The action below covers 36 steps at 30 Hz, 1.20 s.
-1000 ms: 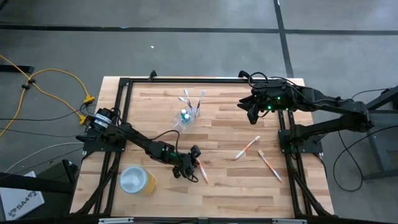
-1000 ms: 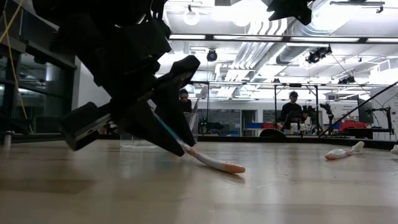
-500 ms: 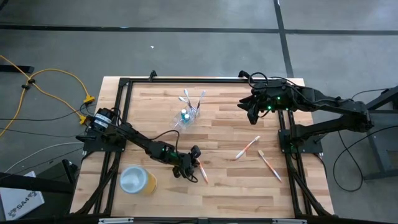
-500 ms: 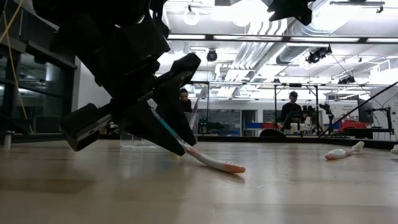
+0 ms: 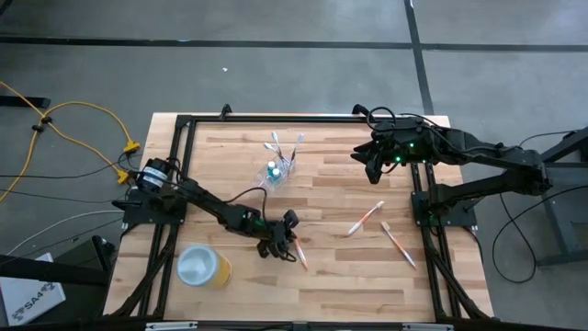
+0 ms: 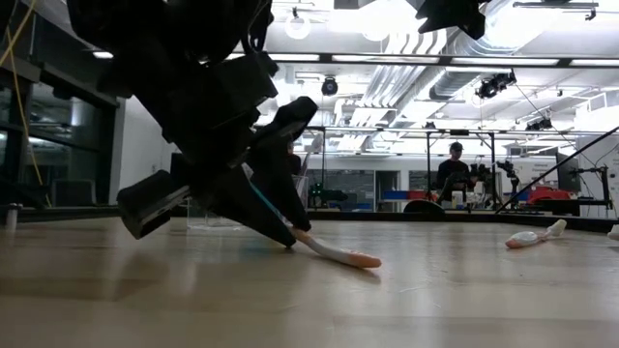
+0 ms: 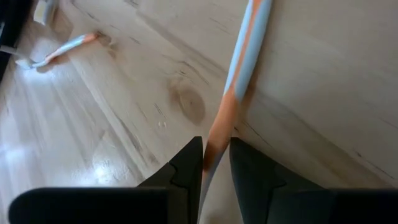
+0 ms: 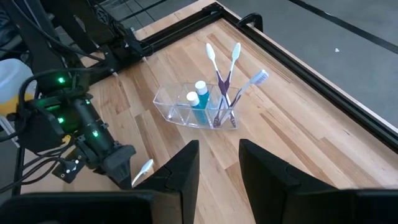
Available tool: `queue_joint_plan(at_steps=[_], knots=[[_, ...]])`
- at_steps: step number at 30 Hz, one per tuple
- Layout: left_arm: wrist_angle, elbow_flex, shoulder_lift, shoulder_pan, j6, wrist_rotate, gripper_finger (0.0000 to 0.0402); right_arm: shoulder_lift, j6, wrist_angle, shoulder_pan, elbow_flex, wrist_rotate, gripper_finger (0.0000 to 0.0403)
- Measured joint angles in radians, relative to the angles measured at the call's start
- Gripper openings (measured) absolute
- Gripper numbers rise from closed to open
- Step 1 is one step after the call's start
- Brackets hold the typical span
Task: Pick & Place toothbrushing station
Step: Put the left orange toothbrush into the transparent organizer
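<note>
A clear plastic cup (image 5: 276, 171) stands at the far middle of the table and holds several toothbrushes and two blue tubes (image 8: 198, 98). An orange-handled toothbrush (image 5: 299, 254) lies near the table's middle front. My left gripper (image 5: 287, 241) is shut on it. Two more toothbrushes (image 5: 366, 219) (image 5: 398, 243) lie flat on the table toward the right. My right gripper (image 5: 371, 162) is open and empty, above the table at the far right. My left gripper pinches the orange toothbrush's handle (image 7: 215, 144) between its two fingertips (image 7: 189, 163). The fingers slant down from the table's left, roughly in line with the handle. The held end is raised; the free orange end (image 6: 362, 260) rests on the table, so the brush is tilted.
A larger yellow cup with a pale top (image 5: 203, 267) stands at the near left. A black frame (image 5: 276, 119) runs around the table's edges. Bare wood (image 5: 349, 294) lies along the near side. People stand in the room beyond the table (image 6: 455, 174).
My left gripper has shifted a little toward the table's right and far edges, still shut on the orange toothbrush. The toothbrush's free end has stayed where it was on the table.
</note>
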Motion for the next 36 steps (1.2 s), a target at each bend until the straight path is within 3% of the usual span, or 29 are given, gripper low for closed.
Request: queue_joint_plan(at_steps=[9, 17, 31, 36], knots=[[0.012, 0.052, 0.076, 0.000, 0.008, 0.005, 0.0073, 0.000, 0.001, 0.000, 0.000, 0.000, -0.001, 0.0105], [0.005, 0.054, 0.078, -0.008, 0.013, -0.022, 0.0010, 0.000, 0.006, 0.000, 0.000, 0.000, -0.026, 0.0105], [0.005, 0.054, 0.081, -0.002, -0.067, 0.005, 0.0006, 0.000, 0.008, 0.000, 0.000, 0.000, -0.027, 0.0105], [0.006, 0.058, 0.081, -0.001, -0.089, 0.040, 0.0026, 0.000, 0.008, 0.000, 0.000, 0.000, -0.027, 0.0105]])
